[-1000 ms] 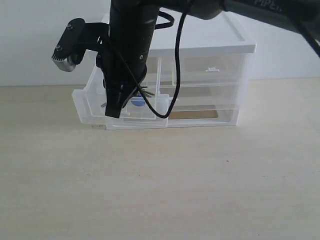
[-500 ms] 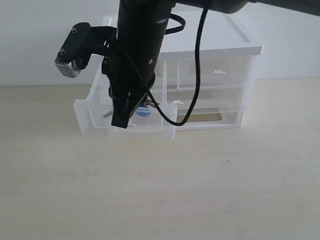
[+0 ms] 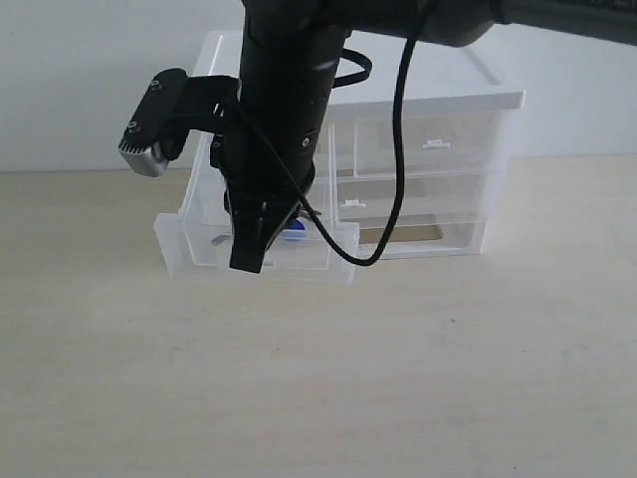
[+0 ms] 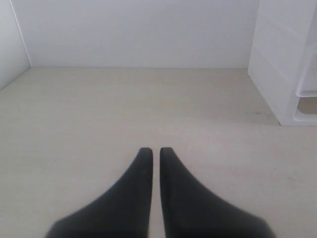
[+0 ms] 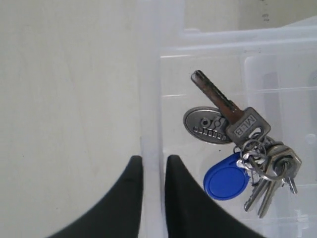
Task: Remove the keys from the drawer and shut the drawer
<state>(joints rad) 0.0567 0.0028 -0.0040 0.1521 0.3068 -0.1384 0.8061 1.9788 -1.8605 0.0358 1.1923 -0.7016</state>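
Note:
The clear plastic drawer stands pulled well out of the cabinet's left side. My right gripper is shut on its front wall, one finger outside and one inside. Inside the drawer lie the keys, a grey metal bunch on a ring with a round blue fob and an oval metal tag, just beside the inner finger. In the exterior view the blue fob and bits of the grey keys peek out behind the arm. My left gripper hovers shut over bare table, holding nothing, away from the drawer.
The white-topped clear cabinet stands at the back against a white wall, with the twin right drawer and lower drawers closed. Its white side shows in the left wrist view. Pale wooden table spreads in front.
The right gripper has drawn the drawer further out toward the table's front, moving slightly right and lower. The keys rode along inside it.

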